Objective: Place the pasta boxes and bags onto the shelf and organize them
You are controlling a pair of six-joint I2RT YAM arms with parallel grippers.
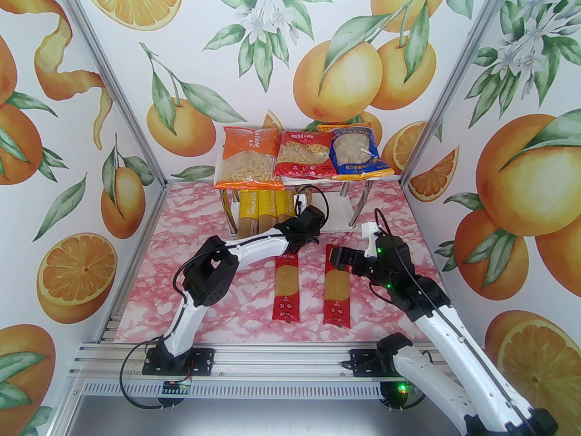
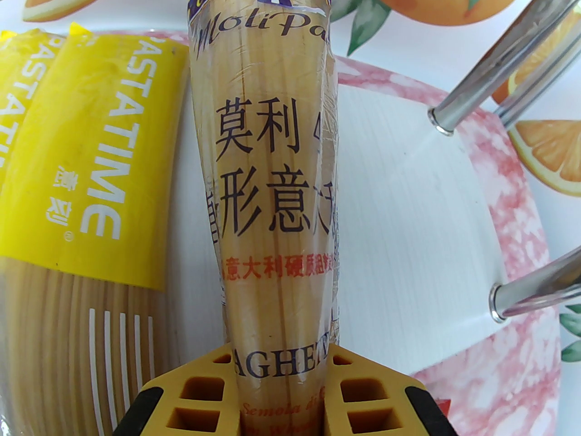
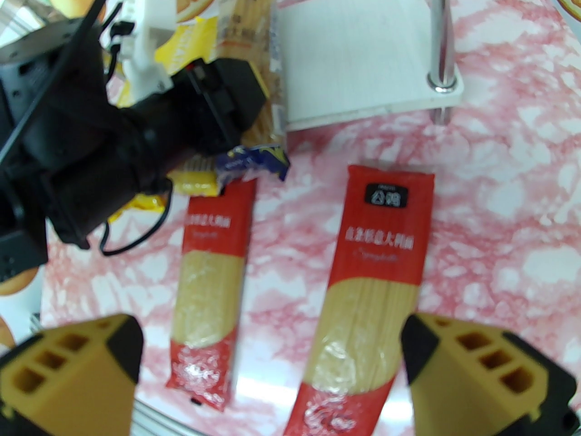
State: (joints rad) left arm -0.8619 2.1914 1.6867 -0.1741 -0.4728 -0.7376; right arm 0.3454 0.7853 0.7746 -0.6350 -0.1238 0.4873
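Fingers [image 2: 195,401] of the left gripper [image 2: 279,366] are clamped on the clear spaghetti pack [image 2: 268,175] — yellow packs [image 2: 91,175] just left. Right gripper [image 3: 272,334] is held spread over two red packs [image 3: 372,289].

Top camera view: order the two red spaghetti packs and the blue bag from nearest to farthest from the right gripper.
1. Right red spaghetti pack, on the table beneath the open right gripper.
2. Left red spaghetti pack, on the table to its left.
3. Blue bag, far back atop the shelf.
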